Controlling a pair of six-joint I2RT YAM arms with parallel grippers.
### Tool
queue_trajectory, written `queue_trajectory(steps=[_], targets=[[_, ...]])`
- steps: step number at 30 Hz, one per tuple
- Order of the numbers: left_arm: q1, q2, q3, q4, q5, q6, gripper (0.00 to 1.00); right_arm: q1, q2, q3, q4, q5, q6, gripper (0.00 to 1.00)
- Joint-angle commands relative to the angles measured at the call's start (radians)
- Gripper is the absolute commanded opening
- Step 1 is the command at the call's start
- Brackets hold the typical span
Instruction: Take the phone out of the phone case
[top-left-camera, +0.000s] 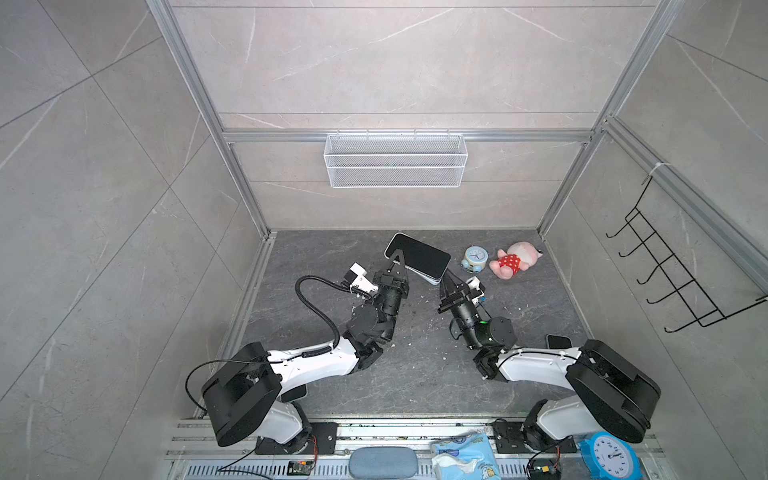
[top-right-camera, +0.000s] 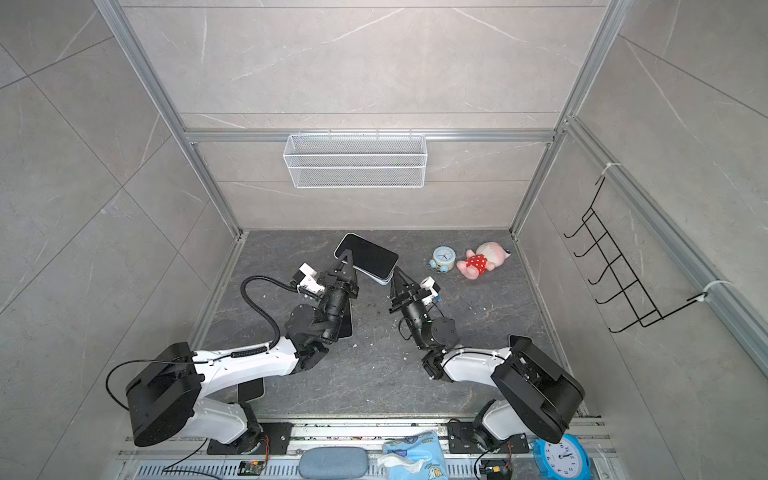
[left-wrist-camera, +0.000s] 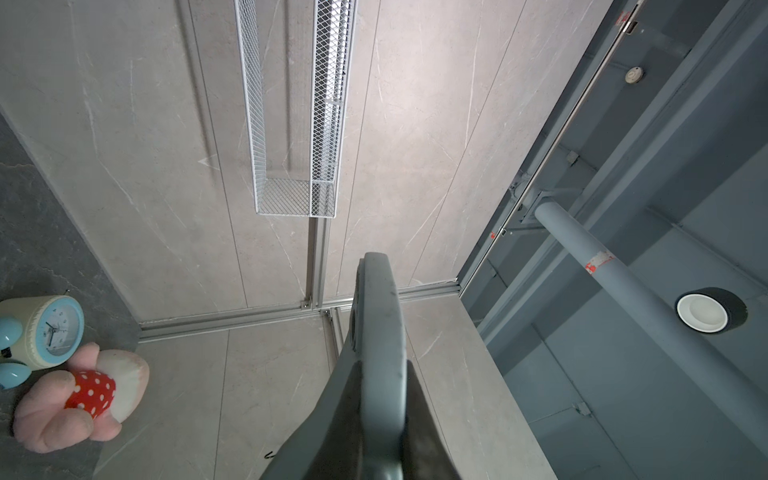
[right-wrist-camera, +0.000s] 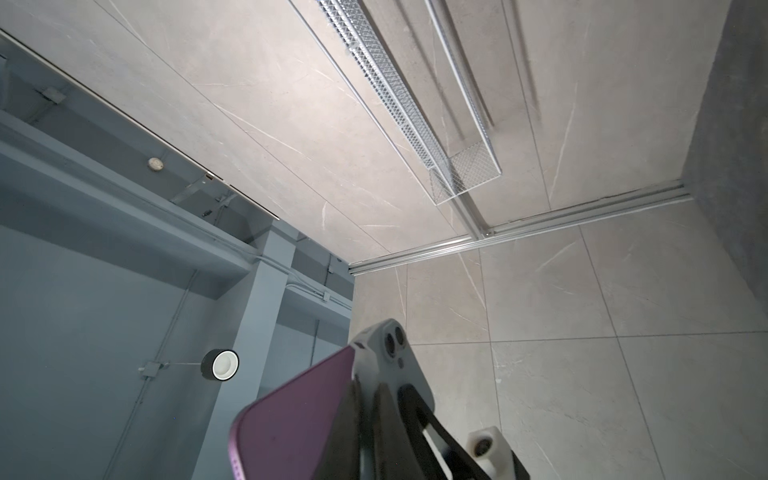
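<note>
Currently the phone (top-left-camera: 419, 254) is hanging raised above the desk (top-left-camera: 415, 374), screen up. It is held beside the clock (top-left-camera: 474, 259), on the side away from the plush toy (top-left-camera: 513, 259). The phone case (top-left-camera: 430, 278) is coming away beneath it, and the right wrist view is showing the purple back standing apart from the grey shell. The left pincer (top-left-camera: 397, 258) is clamping narrowly on the phone's edge, probably anchoring it. The right pincer (top-left-camera: 446, 277) is pinching the case wall, seemingly to peel it off.

White shells between bulky black joints. The left arm (top-left-camera: 311, 365) carries a ribbed black hose (top-left-camera: 316, 307), the right arm (top-left-camera: 536, 365) a green wrist light (top-left-camera: 483, 321). Left gripper (top-left-camera: 397, 254) and right gripper (top-left-camera: 448, 275) taper, black.
</note>
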Motion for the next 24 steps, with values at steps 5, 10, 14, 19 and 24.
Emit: queue_trajectory(steps=[5,10,14,19,24], targets=[[-0.031,-0.014,0.081,0.157,0.123,-0.020,0.00,0.024,0.014,-0.023,-0.087,-0.074,-0.007,0.01],[-0.029,-0.032,0.042,0.158,0.113,-0.002,0.00,0.011,-0.064,-0.053,-0.102,-0.107,-0.112,0.18],[-0.026,-0.060,-0.022,0.156,0.094,0.007,0.00,-0.011,-0.175,-0.090,-0.207,-0.162,-0.181,0.25],[-0.017,-0.100,-0.091,0.095,0.089,-0.010,0.00,-0.031,-0.238,-0.129,-0.316,-0.249,-0.213,0.35],[0.012,-0.157,-0.138,-0.039,0.121,-0.051,0.00,-0.059,-0.304,-0.210,-0.368,-0.294,-0.242,0.40]])
